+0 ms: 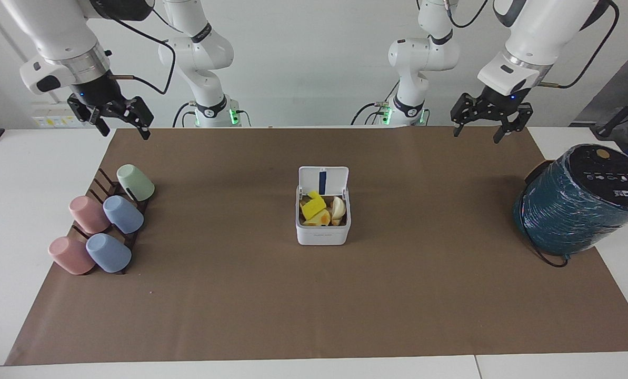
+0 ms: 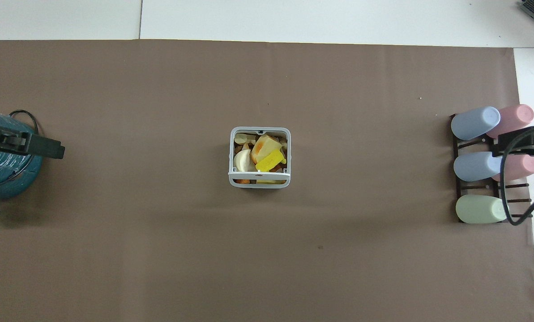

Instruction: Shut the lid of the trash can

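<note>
You are looking at a white table covered by a brown paper mat point(image 1: 429, 295). The trash can point(image 1: 322, 231), a small white cube, is sitting in the middle of the mat. Its lid point(image 1: 323, 179) is standing upright on the side nearer to the robots, showing a blue strip on its inner face, so the can is open. Yellow and pale scraps point(image 1: 321, 209) are filling it.

Your left gripper point(image 1: 477, 129) is hanging in the air over the mat's edge at the left arm's end, its fingers spread apart and holding nothing. Your right gripper point(image 1: 124, 129) is hanging over the mat's edge at the right arm's end, fingers also apart and empty.

A teal-wrapped cylinder point(image 1: 577, 202) is resting toward the left arm's end. A rack of pastel cups point(image 1: 103, 221) is lying toward the right arm's end.
</note>
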Tool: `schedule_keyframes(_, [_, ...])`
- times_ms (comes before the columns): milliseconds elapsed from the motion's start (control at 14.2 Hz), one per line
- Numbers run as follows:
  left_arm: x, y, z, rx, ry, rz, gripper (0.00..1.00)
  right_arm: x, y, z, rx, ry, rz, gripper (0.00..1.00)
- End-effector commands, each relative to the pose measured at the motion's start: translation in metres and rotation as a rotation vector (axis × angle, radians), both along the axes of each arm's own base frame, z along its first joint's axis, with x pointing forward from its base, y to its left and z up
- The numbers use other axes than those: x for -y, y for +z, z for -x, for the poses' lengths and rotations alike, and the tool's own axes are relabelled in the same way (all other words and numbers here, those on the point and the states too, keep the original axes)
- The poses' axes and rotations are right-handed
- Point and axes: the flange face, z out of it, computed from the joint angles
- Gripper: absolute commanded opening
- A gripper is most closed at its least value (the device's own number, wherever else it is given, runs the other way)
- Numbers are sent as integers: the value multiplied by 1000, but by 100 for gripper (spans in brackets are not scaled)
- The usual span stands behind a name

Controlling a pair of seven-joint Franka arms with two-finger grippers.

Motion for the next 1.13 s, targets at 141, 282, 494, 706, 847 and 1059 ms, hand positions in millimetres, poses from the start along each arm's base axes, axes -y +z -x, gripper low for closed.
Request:
schedule_keyframes(141, [64,-18,29,64,-43,-2,100,0,3,5,5,23,1,100])
schedule_keyframes(282, [101,-23,41,91,-62,14,100,0,3,5,5,23,1,100])
schedule_keyframes(494, [168,-44,62,122,-69,49,100,1,2,5,4,22,1,100])
schedule_keyframes(706, [212,-67,75,137,-67,75,90,0,3,5,5,23,1,100])
schedule_keyframes(847, [235,-80,86,149,-64,96,55,0,3,5,5,23,1,100])
schedule_keyframes(1059, [261,-101,98,147,-48,111,0,1,3,5,5,22,1,100])
